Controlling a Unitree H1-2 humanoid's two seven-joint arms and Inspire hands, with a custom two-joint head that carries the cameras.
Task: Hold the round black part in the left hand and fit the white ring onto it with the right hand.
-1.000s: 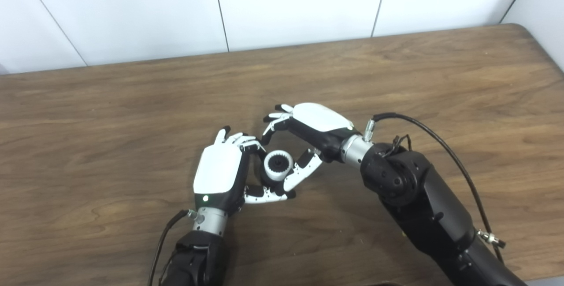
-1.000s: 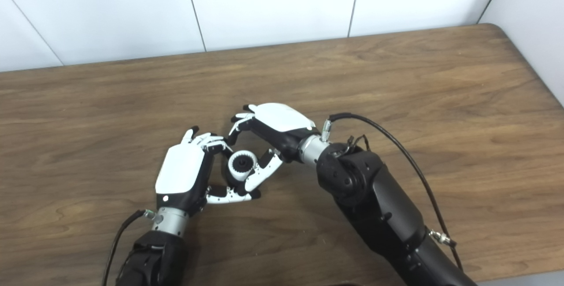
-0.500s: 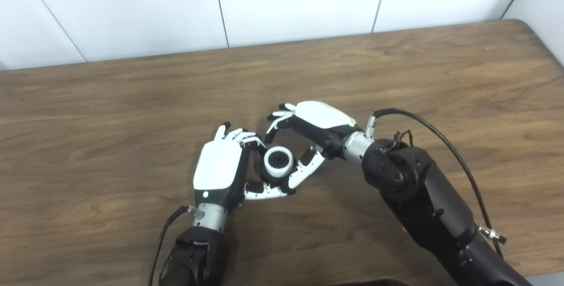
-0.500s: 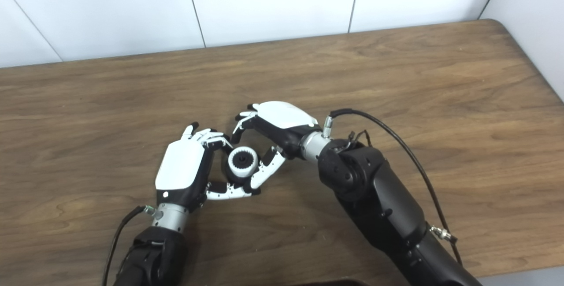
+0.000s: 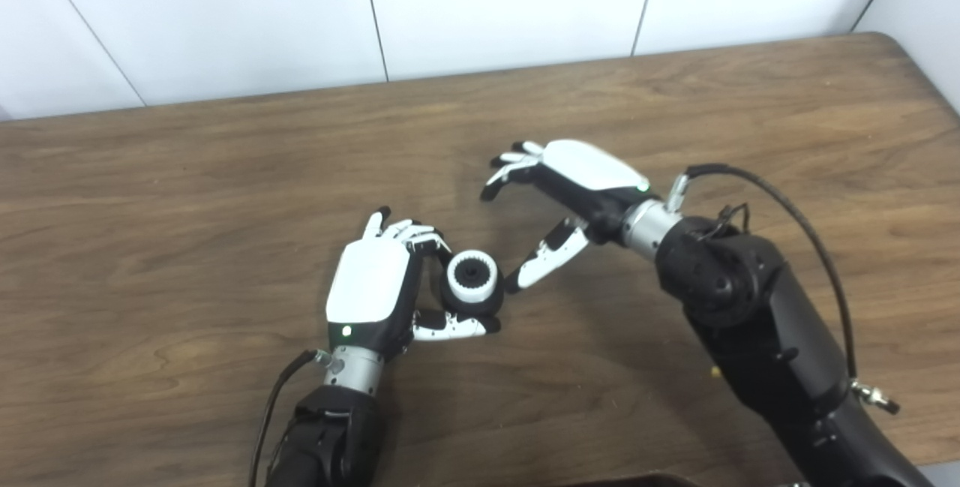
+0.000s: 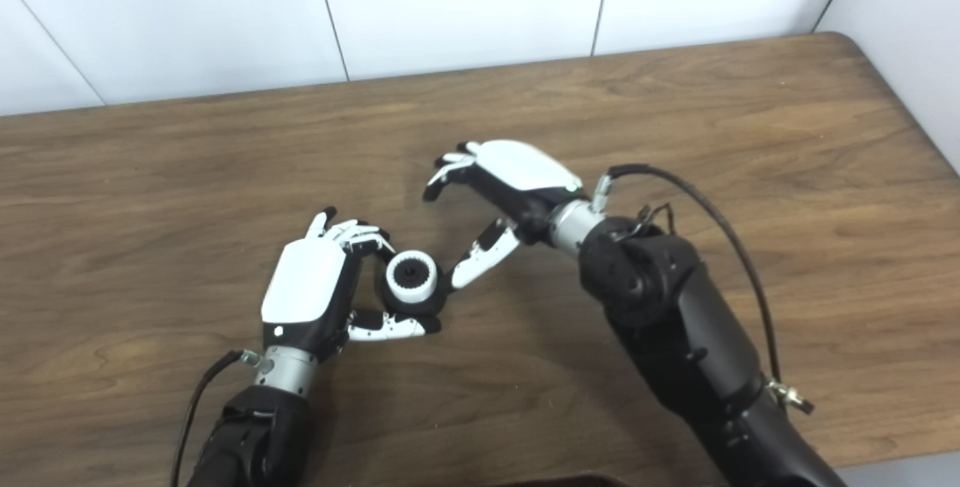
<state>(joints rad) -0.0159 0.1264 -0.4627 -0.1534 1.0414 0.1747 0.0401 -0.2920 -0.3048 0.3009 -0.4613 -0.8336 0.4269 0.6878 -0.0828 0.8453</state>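
Left robot hand (image 5: pixel 371 288) was closed round the round black part (image 5: pixel 471 299), fingers curled behind it and thumb under its front edge, holding it just off or on the table (image 5: pixel 187 194); can't tell which. White ring (image 5: pixel 472 277) sat on top of the black part, toothed black hub visible thru its centre, so ring looked seated or nearly so. Right robot hand (image 5: pixel 559 198) was to the right of the black part and a bit farther back, fingers spread, thumb pointing down toward the part w/ next to no gap, nothing held. Judgement: fit step approx done, the step in hand is letting go and checking. To do it well: left grip should stay steady and level so the ring doesn't pop off; right hand should clear out away from the part w/o its thumb brushing the ring edge. If ring sits tilted (hard to tell from here), press evenly from above, not on one side, else it may cock and jam.
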